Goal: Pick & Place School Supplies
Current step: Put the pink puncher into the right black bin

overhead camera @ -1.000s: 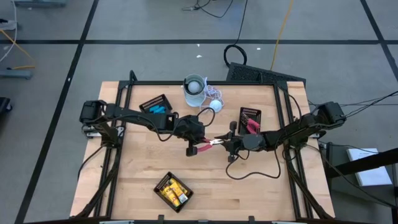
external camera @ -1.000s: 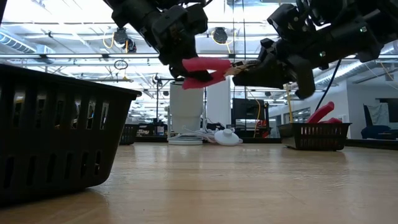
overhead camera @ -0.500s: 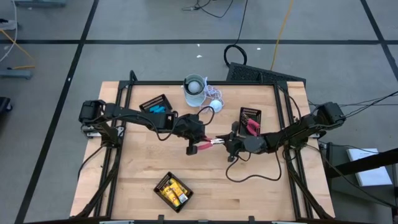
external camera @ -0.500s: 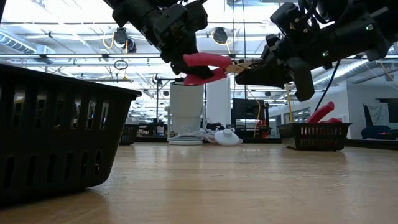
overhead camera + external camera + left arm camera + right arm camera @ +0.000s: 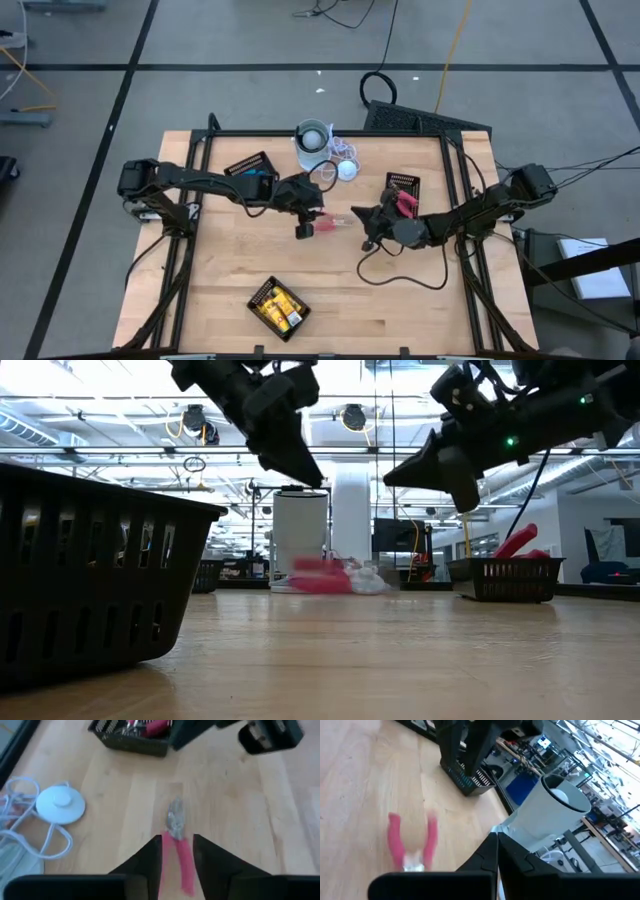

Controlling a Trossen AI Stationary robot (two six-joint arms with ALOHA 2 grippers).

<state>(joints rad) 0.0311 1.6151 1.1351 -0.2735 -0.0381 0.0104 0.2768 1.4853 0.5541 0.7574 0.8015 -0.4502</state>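
A red-handled scissor-like tool shows blurred, low over or on the wood between my two grippers, its metal tip pointing toward the right arm. It also shows in the low view and the right wrist view. My left gripper hangs open right above the red handles, a finger on either side, touching nothing. My right gripper is shut and empty, just right of the tool. Both grippers are up in the air in the low view, left and right.
Three black mesh trays stand on the table: one with light-blue sticks, one with red tools, one with yellow-and-black pieces at the near edge. A white cup and a white corded disc sit at the far edge.
The red-handled tool was held in the air between both grippers, handles at the left, metal tip at the right. It has come free of both and dropped toward the tabletop. The left gripper has drawn back a little toward the far edge.
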